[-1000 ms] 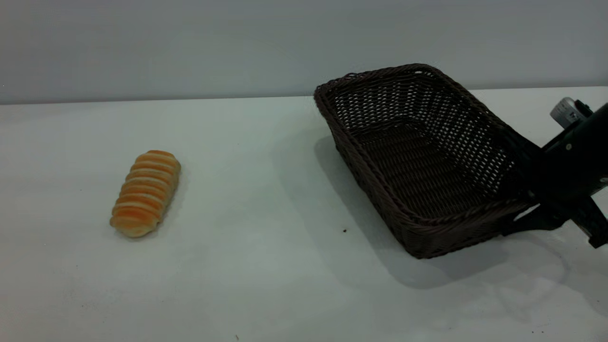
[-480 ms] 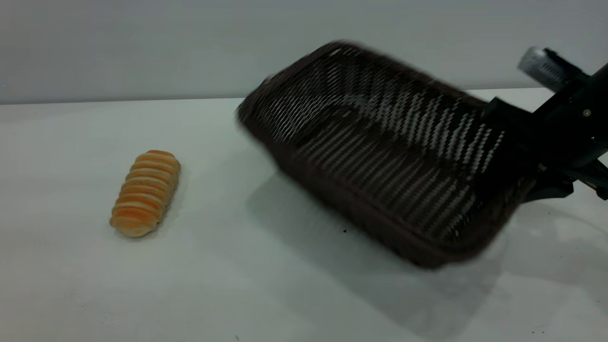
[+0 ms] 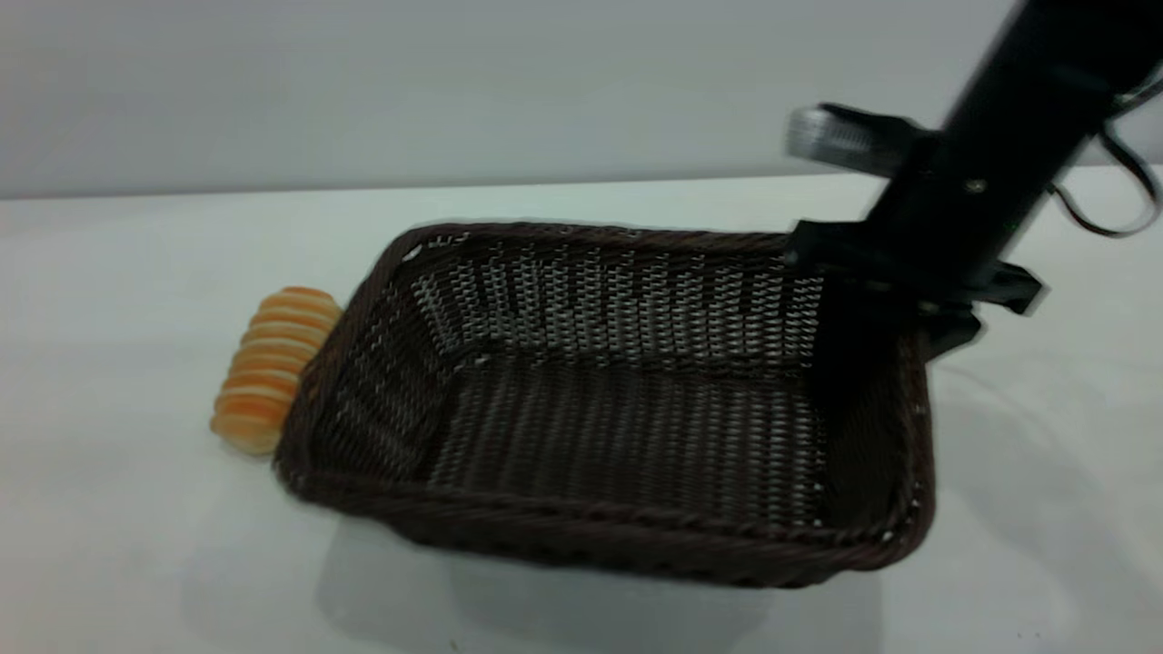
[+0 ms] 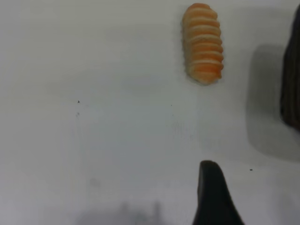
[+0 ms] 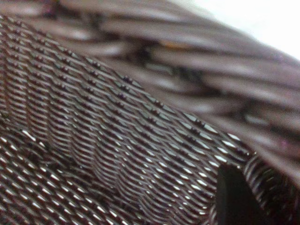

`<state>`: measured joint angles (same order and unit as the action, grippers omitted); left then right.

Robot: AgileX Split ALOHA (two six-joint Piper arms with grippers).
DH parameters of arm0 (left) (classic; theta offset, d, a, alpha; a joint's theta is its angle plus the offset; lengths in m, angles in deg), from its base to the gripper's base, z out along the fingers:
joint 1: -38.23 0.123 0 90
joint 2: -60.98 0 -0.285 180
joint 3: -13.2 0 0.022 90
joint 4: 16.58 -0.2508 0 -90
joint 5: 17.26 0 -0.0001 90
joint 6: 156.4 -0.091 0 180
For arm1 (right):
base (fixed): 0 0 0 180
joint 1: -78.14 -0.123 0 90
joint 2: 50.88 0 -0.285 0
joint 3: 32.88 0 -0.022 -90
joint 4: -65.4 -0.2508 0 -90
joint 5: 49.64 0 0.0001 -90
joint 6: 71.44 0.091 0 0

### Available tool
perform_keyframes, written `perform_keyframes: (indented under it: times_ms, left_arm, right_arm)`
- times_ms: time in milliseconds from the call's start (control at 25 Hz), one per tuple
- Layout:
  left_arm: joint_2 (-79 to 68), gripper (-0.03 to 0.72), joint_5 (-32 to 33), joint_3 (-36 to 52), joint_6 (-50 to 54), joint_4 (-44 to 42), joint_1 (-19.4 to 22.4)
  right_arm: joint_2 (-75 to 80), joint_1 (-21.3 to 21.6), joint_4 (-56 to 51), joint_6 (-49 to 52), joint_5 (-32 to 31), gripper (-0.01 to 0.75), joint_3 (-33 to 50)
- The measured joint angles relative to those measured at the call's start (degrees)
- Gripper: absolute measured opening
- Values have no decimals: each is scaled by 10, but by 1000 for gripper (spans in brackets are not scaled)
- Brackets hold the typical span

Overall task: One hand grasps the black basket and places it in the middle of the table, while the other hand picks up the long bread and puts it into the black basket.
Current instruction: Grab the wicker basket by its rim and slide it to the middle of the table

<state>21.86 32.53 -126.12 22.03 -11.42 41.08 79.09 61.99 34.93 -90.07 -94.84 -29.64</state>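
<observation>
The black basket [image 3: 627, 400] hangs level over the middle of the table [image 3: 118, 545], with its shadow below its near rim. My right gripper [image 3: 868, 304] is shut on the basket's right end wall; one finger [image 5: 234, 197] lies on the inner weave [image 5: 117, 117]. The long bread [image 3: 273, 363] lies on the table at the left, its right side hidden behind the basket's left corner. It also shows in the left wrist view [image 4: 202, 43], far from my left gripper [image 4: 212, 192], with the basket's edge [image 4: 293, 70] beside it.
A grey wall [image 3: 363, 91] runs behind the table's far edge. Bare white tabletop lies left of the bread and in front of the basket. A few tiny dark specks [image 4: 251, 169] mark the surface.
My right gripper has swung the basket up and left from the right side to the table's middle. The basket now stands level and covers part of the bread. The bread has not moved.
</observation>
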Motion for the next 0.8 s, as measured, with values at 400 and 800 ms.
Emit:
perform_keyframes:
  times_ms: [400,800]
  left_arm:
    - [0,468,4,0,0,0,0]
    - [0,468,4,0,-1,-4,0]
  right_arm:
    - [61,-33,45,24,-51,256,-96]
    - [54,-21,94,47,-71,574,-96]
